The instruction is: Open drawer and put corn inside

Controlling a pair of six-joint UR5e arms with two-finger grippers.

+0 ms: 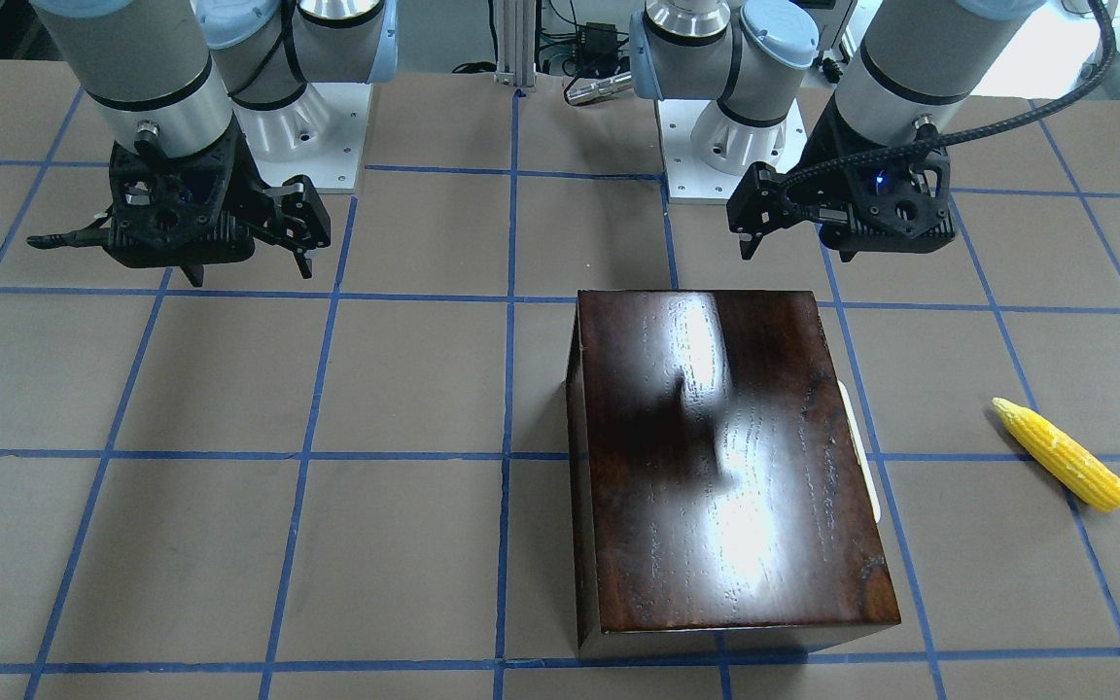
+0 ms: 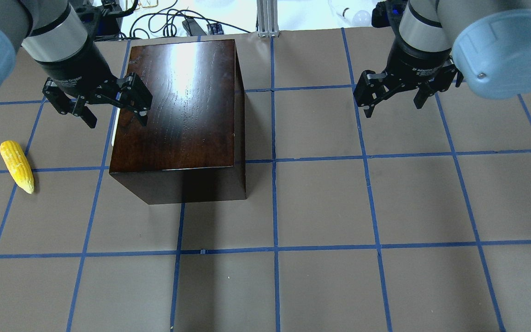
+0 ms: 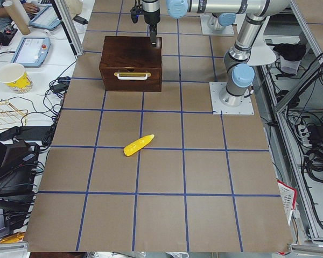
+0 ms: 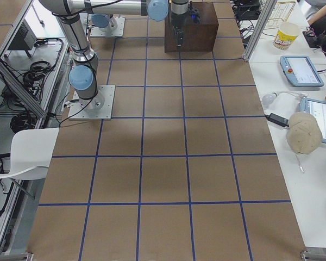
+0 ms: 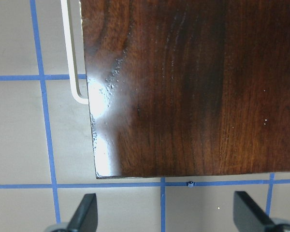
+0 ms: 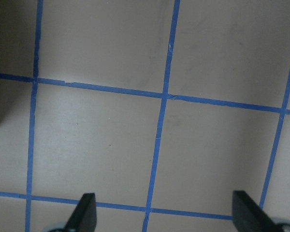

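Drawer (image 3: 153, 75) sits shut in box (image 2: 178, 101), handle (image 5: 70, 58) just below L gripper (image 2: 118, 122), fingers spread, empty; corn (image 2: 17, 166) on table (image 2: 321, 203) well outboard of it, R gripper (image 2: 393, 108) likewise spread & idle, so pull, pick & place all remain.

A brown tabletop (image 2: 330, 203) carries blue tape lines (image 2: 274, 207).

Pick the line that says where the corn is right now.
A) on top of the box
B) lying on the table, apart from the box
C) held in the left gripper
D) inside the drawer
B: the corn lies flat on the table, well apart from the box, out on the side that the white handle faces, with no gripper touching it.
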